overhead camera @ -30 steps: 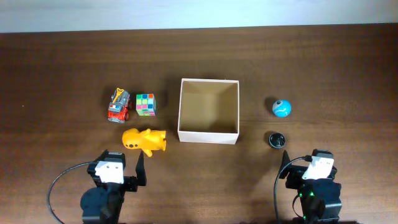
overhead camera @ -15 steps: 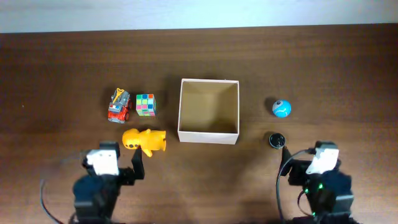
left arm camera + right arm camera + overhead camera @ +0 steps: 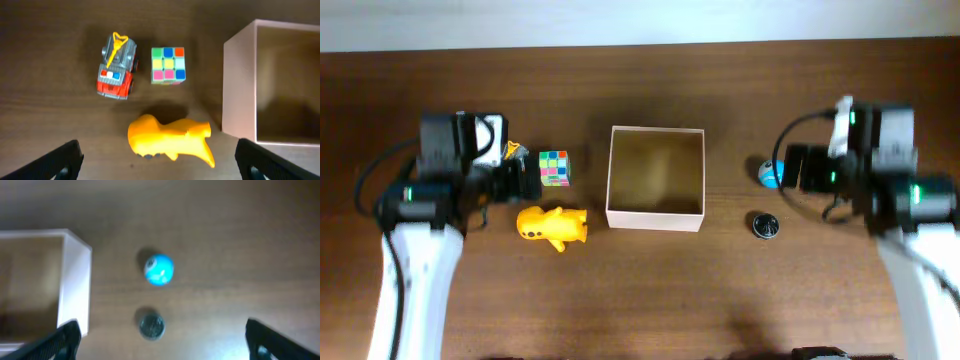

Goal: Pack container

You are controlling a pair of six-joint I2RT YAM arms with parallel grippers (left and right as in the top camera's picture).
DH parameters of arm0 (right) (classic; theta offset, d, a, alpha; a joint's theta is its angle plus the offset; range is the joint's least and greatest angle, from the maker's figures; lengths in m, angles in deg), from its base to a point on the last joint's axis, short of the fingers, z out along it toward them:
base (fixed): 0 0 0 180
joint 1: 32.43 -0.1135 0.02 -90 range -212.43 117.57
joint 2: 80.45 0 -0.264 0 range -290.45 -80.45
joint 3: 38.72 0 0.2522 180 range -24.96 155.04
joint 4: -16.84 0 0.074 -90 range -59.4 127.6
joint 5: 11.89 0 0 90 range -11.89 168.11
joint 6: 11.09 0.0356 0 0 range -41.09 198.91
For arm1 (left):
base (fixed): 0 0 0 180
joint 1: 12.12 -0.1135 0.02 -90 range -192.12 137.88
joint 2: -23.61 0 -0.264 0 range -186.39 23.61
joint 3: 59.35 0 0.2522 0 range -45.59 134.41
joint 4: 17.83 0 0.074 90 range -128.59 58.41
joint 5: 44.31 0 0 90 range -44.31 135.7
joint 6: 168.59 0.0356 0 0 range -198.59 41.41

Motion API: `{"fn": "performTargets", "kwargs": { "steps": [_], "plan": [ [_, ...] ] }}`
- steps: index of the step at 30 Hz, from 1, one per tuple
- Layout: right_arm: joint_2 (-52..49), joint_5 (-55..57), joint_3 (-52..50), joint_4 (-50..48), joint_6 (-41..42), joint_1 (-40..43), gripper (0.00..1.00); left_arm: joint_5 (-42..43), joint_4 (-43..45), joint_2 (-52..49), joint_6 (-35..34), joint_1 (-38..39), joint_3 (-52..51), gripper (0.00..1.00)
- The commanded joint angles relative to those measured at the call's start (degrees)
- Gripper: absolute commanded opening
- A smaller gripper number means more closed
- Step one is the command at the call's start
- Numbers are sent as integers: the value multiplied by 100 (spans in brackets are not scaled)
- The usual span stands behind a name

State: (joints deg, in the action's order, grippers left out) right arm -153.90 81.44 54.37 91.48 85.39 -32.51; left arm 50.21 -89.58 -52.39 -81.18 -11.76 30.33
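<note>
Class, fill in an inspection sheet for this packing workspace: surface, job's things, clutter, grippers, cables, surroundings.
Surface: dark wooden table.
Job's things: container, open-topped, nothing inside. Left of it: fire truck, puzzle cube, yellow toy. Right of it: blue ball, dark round object.
Clutter: nothing seen.
Grippers: left gripper open, near the fire truck; right gripper open, beside the blue ball; neither holds anything.
Cables: a black cable loops by the left arm, another by the right.
Surroundings: pale strip beyond the table's far edge.
</note>
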Motion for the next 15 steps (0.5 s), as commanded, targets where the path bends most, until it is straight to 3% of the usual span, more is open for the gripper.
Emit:
{"fn": "performTargets", "kwargs": {
  "steps": [1, 10, 15],
  "plan": [
    [-870, -157, 708, 389, -48, 212, 99, 26, -186, -662, 111, 24, 573, 99],
    [-2081, -195, 807, 466, 262, 472, 98, 247, -125, -1360, 111, 24, 590, 99],
    [-2337, -278, 807, 494, 260, 546, 99, -334, 391, -1700, 289, 24, 588, 99]
  ]
}}
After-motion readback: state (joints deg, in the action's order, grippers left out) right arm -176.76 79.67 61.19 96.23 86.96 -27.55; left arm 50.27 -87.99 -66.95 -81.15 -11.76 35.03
